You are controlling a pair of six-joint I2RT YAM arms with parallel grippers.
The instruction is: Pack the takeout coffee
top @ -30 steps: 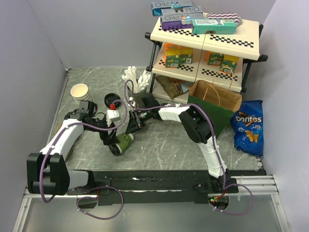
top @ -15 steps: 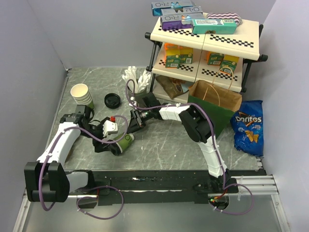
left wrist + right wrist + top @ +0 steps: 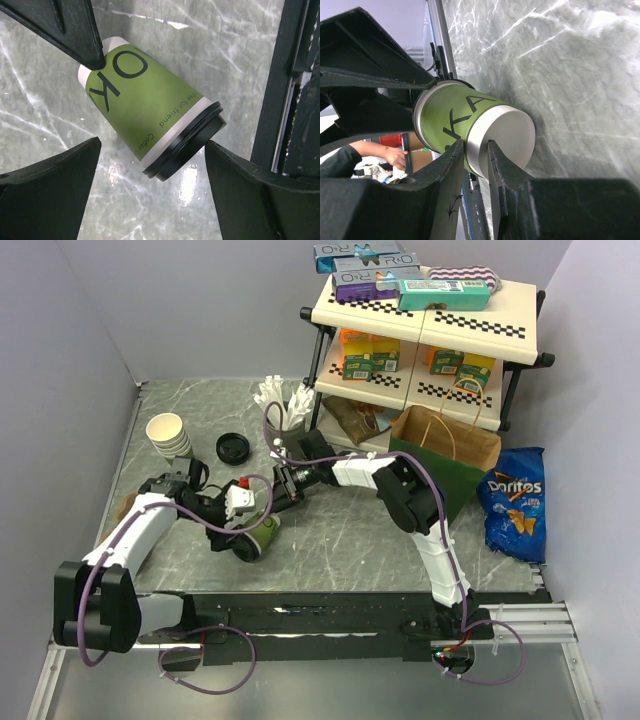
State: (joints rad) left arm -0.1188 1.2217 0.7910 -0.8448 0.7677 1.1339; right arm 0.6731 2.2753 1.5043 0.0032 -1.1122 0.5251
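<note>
The takeout coffee (image 3: 260,537), a green paper cup with a black lid, lies on its side on the marble table. It also shows in the left wrist view (image 3: 145,100) and the right wrist view (image 3: 447,117). My left gripper (image 3: 236,542) is open, and its jaws stand either side of the lid end without touching it (image 3: 152,147). My right gripper (image 3: 277,502) is pinched on the rim of the cup's white base (image 3: 476,146), one finger outside the wall and one on the base.
A stack of lidless cream cups (image 3: 168,433) and a loose black lid (image 3: 232,447) sit at the far left. A grey cutlery holder (image 3: 287,412) stands behind the arms. An open green paper bag (image 3: 442,462), a shelf rack (image 3: 430,320) and a Doritos bag (image 3: 514,502) are at the right.
My left arm has shifted and its wrist has dropped closer to the cup's lid end. The right gripper has stayed at the cup's base. The cup has barely moved.
</note>
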